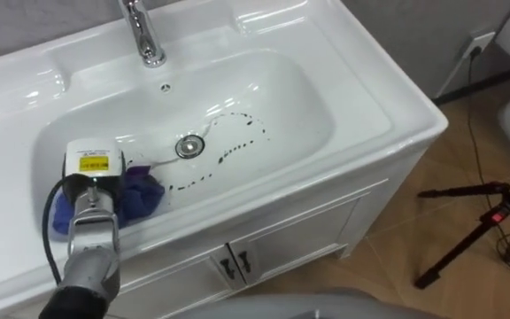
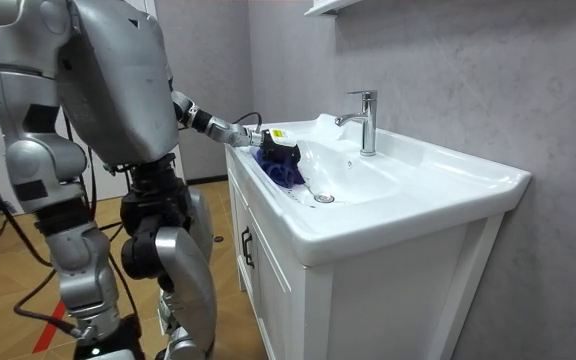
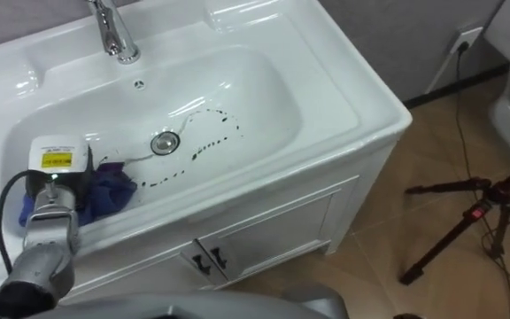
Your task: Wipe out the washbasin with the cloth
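The blue cloth point(image 1: 142, 197) lies bunched in the left part of the white basin point(image 1: 361, 84), on the bowl's slope near its front wall and just left of the drain point(image 1: 189, 146). The left robot hand point(image 1: 91, 188) is at the cloth, its back turned upward. Its fingers are buried in the folds, so whether they pinch the cloth or lie flat cannot be told. A curved trail of dark specks point(image 1: 237, 146) runs across the bowl to the right of the drain, apart from the cloth. The chrome faucet point(image 1: 144, 35) stands at the back rim. Below the basin is a white cabinet point(image 1: 273, 244), and the robot stands in front of it. A black tripod point(image 1: 481, 221) stands on the wooden floor point(image 1: 397, 266) to the right.
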### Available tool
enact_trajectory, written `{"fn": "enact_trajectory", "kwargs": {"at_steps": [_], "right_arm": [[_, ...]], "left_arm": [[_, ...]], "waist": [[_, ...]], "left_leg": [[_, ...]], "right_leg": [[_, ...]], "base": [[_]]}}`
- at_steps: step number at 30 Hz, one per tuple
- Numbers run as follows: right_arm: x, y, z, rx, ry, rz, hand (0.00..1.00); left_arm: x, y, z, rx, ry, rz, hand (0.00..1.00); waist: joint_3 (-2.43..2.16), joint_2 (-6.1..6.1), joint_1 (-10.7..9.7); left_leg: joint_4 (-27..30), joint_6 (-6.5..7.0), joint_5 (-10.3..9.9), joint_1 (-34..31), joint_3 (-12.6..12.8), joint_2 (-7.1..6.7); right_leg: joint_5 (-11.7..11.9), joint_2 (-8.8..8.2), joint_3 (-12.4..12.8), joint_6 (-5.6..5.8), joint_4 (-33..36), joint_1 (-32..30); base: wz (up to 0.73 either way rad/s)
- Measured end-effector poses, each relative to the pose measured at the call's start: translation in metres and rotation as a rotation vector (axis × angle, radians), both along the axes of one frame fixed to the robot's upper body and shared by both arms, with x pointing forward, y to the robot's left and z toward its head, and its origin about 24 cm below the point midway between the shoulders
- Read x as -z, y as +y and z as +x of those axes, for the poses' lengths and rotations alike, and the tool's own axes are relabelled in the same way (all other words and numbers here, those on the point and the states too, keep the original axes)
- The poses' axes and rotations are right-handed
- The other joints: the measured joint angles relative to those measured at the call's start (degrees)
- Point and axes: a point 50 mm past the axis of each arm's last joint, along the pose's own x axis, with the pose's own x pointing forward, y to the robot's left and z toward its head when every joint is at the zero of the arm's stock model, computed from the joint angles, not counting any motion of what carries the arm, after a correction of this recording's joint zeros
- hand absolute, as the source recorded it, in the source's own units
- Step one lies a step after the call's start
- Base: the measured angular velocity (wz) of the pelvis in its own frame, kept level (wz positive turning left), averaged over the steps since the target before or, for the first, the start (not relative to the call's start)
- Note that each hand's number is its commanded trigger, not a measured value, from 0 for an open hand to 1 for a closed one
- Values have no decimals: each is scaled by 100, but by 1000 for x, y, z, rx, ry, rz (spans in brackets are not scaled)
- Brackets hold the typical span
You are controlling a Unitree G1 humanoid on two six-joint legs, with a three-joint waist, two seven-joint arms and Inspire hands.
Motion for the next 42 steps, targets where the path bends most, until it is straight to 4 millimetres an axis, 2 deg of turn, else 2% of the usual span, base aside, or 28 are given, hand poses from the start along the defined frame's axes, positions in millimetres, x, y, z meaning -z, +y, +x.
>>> {"fn": "enact_trajectory", "kwargs": {"at_steps": [3, 5, 11, 16, 21, 31, 35, 38, 42], "right_arm": [[0, 1, -4, 2, 9, 1, 0], [1, 2, -8, 5, 16, 2, 0], [3, 9, -8, 12, 29, 24, 0], [4, 14, -6, 3, 18, 54, 0], [5, 19, -12, -2, 34, 74, 0], [8, 29, -13, -27, 50, 106, 0], [8, 29, -9, -40, 45, 104, 0], [8, 30, -9, -63, 58, 119, 0], [8, 30, -2, -69, 41, 120, 0]], "left_arm": [[3, 1, 1, -62, -27, -72, 100], [4, 3, 4, -114, -56, -146, 100], [4, 5, 8, -242, -124, -353, 100], [5, 4, 10, -306, -167, -502, 100], [5, 0, 13, -337, -194, -609, 100], [9, -13, 16, -300, -170, -640, 100], [2, -26, 21, -166, -152, -546, 100], [-4, -38, 26, -57, -134, -468, 100], [-5, -55, 29, 61, -114, -400, 100]], "waist": [[-10, -44, -11], [-11, -45, -5], [-11, -45, -4], [-10, -42, -11], [-5, -31, -37], [24, -3, -322], [27, -5, -310], [69, -41, -317], [91, -75, -323]], "left_leg": [[-42, -4, 1, 15, -5, 6], [-91, -5, -1, 24, -4, -2], [-107, -12, 1, 39, 96, 17], [-179, -24, -4, 101, 228, 19], [-185, -14, -9, 97, 228, 1], [-196, 5, -20, 54, 168, -13], [-196, 16, -27, -18, 169, -25], [-179, 16, -25, -43, 170, -28], [-166, 18, -21, -17, 251, -40]], "right_leg": [[37, 13, 6, -24, 0, 13], [69, 21, -22, -75, 0, 5], [88, 69, 21, -103, -6, -38], [89, 62, 26, -106, -22, -51], [82, 30, 21, -92, -31, -69], [61, 7, 37, -61, -17, -75], [60, 9, 30, -53, -10, -187], [60, 12, 77, -51, -20, -209], [46, 12, 148, -29, -47, -189]], "base": [[-3], [0], [-6], [-12], [0], [1], [-1], [0], [-10]]}}
